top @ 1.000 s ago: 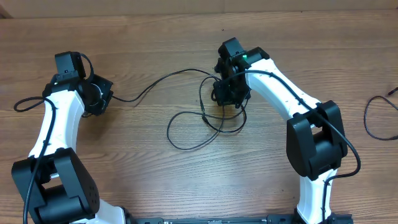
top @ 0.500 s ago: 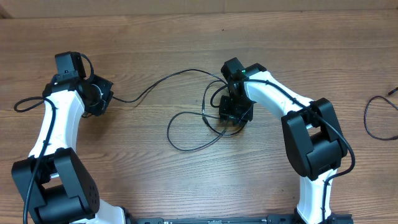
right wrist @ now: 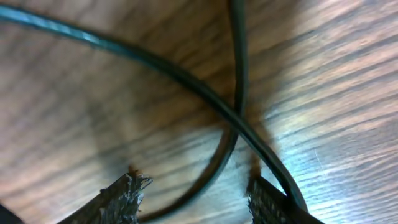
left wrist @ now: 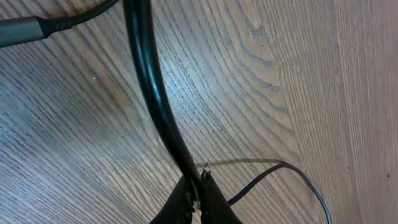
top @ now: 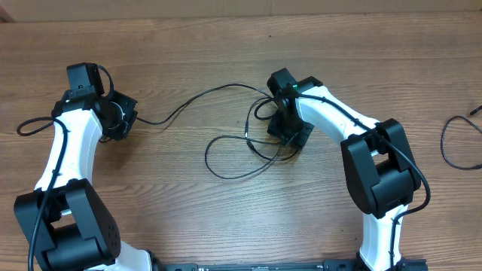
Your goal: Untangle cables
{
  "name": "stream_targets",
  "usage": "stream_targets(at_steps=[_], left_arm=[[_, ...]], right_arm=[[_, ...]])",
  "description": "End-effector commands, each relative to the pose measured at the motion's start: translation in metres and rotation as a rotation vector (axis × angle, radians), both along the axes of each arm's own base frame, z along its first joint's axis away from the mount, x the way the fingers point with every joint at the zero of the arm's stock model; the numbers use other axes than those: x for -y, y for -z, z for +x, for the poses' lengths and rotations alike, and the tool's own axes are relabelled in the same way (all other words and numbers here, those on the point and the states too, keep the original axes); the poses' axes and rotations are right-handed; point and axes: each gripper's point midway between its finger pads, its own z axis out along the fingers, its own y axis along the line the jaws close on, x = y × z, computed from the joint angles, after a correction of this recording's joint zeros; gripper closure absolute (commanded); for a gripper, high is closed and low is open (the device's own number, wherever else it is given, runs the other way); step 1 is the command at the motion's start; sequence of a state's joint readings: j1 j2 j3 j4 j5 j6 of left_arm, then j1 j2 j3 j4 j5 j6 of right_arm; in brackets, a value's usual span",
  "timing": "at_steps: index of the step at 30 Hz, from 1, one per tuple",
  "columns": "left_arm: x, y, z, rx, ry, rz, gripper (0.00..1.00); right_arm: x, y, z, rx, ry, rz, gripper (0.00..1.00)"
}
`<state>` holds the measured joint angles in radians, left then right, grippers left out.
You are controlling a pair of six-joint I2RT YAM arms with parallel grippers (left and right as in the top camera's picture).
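The cables (top: 237,154) lie as thin black strands looped over one another in the middle of the table. One long strand (top: 197,96) runs from the loops leftward to my left gripper (top: 128,117). In the left wrist view that gripper (left wrist: 198,190) is shut on this black cable (left wrist: 149,81), which has a grey plug (left wrist: 25,28) at the top left. My right gripper (top: 291,135) sits low over the right side of the loops. It (right wrist: 198,194) stands open there, with two crossing strands (right wrist: 239,123) on the wood just ahead and one curving between its fingertips (right wrist: 127,190).
Another black cable (top: 450,144) lies alone at the far right edge of the wooden table (top: 226,45). A loop of cable (top: 30,125) trails to the left behind the left arm. Both arm bases stand along the near edge.
My right gripper has come down toward the near side over the loops and opened, letting go of the strand it held. The loops shifted slightly. The left arm has not moved.
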<state>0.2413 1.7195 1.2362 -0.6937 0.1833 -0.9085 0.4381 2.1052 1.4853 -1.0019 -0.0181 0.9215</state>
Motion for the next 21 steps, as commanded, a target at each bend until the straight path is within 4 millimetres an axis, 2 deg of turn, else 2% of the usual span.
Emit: stream_targets(at_steps=[1,3,4,5,7,9,11,12,15,17,18,21], left_arm=[[0.001,0.002,0.000,-0.013,0.024,0.013,0.95],[0.001,0.002,-0.001,-0.014,0.024,0.012,0.94],[0.001,0.002,-0.001,-0.014,0.024,0.013,0.94],[0.001,0.002,-0.001,-0.014,0.024,0.013,0.94],[0.001,0.002,-0.001,-0.014,0.024,0.013,0.93],[0.001,0.002,-0.001,-0.014,0.024,0.013,0.91],[0.001,0.002,-0.001,-0.014,0.024,0.013,0.89],[0.001,0.002,-0.001,-0.014,0.024,0.013,0.85],[0.001,0.003,-0.001,-0.016,0.023,0.016,0.80],[0.000,0.003,-0.001,-0.018,0.020,0.023,0.82],[-0.003,0.003,-0.002,-0.021,0.014,0.038,0.81],[-0.003,0.003,-0.002,-0.022,0.013,0.039,0.80]], right_arm=[[0.001,0.009,-0.002,-0.007,0.105,0.000,0.43],[-0.002,0.013,-0.002,-0.007,0.104,0.018,0.45],[-0.002,0.015,-0.004,-0.013,0.105,0.017,0.50],[0.000,0.020,-0.009,-0.027,0.105,0.011,0.57],[0.006,0.030,-0.020,-0.064,0.106,-0.009,0.79],[0.011,0.042,-0.033,-0.104,0.110,-0.026,0.93],[0.014,0.053,-0.042,-0.128,0.110,-0.035,0.96],[0.014,0.059,-0.044,-0.128,0.102,-0.027,0.96],[-0.001,0.056,-0.028,-0.068,-0.032,0.050,0.96],[-0.014,0.040,-0.008,-0.006,-0.148,0.105,0.96],[-0.040,0.003,0.019,0.098,-0.313,0.211,0.96],[-0.075,-0.061,0.045,0.265,-0.528,0.361,0.96]])
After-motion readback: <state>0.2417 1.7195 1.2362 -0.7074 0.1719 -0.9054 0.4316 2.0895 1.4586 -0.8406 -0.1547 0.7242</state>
